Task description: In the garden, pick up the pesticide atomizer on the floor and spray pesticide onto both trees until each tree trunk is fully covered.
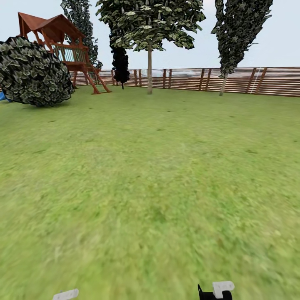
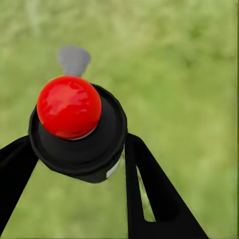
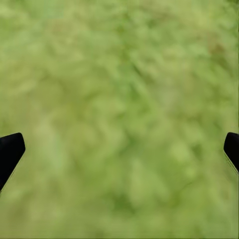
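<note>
head view looks out over the garden lawn (image 1: 158,175), a wide stretch of green grass running back to a brown slatted wooden fence (image 1: 233,80) with darker posts. two trees stand near that fence: one with a straight pale trunk and a broad dark green crown (image 1: 149,68), and a second, narrower one (image 1: 223,81) further to the right, its trunk leaning a little. between the first tree and the playset a near-black tree (image 1: 121,66) stands close to the fence. a red-brown wooden playset (image 1: 68,52) with a pitched roof sits at the far left, and a big round dark bush (image 1: 35,73) lies in front of it, on the grass. at the lower edge of this view, small white and black parts of the arms poke in, too little to read.

left wrist view shows the left gripper (image 2: 82,164) clamped on the pesticide atomizer (image 2: 77,134): black fingers (image 2: 149,189) press against either side of its black round body, which carries a glossy red knob on top and a grey nozzle beyond it. it is held above blurred grass, possibly well clear of it.

right wrist view shows the right gripper (image 3: 119,152) with its black fingertips (image 3: 10,152) far apart at the two edges, nothing between them, over grass.
</note>
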Controlling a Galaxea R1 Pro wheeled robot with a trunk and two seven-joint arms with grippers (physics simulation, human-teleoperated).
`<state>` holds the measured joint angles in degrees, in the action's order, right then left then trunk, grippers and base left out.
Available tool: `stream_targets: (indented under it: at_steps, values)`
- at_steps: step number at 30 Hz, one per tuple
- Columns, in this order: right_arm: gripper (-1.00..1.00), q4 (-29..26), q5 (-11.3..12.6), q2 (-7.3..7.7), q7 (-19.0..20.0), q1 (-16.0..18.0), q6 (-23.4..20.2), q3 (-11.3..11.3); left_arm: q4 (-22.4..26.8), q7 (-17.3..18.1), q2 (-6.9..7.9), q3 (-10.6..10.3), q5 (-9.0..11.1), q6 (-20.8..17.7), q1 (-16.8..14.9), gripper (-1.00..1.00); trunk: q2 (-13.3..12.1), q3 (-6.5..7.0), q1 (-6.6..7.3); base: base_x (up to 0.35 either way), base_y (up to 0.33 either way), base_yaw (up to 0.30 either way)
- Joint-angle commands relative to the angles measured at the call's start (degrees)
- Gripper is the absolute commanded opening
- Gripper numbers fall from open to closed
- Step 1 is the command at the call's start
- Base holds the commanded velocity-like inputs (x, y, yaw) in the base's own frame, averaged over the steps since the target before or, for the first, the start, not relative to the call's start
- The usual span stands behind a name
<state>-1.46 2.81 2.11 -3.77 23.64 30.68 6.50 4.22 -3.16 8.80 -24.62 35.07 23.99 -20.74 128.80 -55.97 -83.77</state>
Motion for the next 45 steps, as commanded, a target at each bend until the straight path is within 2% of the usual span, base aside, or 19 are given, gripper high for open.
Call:
stream_targets:
  at_steps: [1, 45]
  values:
    - [1.00, 0.01, 0.00, 0.00, -0.01, 0.00, 0.00, 0.00, 0.00, 0.00, 0.03, 0.01, 0.00, 0.00, 0.00, -1.00, 0.00, 0.00, 0.00, 0.339, 0.000, 0.000]
    - [1.00, -0.01, 0.00, 0.00, -0.01, 0.00, 0.00, 0.00, 0.00, -0.02, 0.08, 0.01, 0.00, 0.00, 0.00, -1.00, 0.00, 0.00, 0.00, 0.339, 0.000, 0.000]
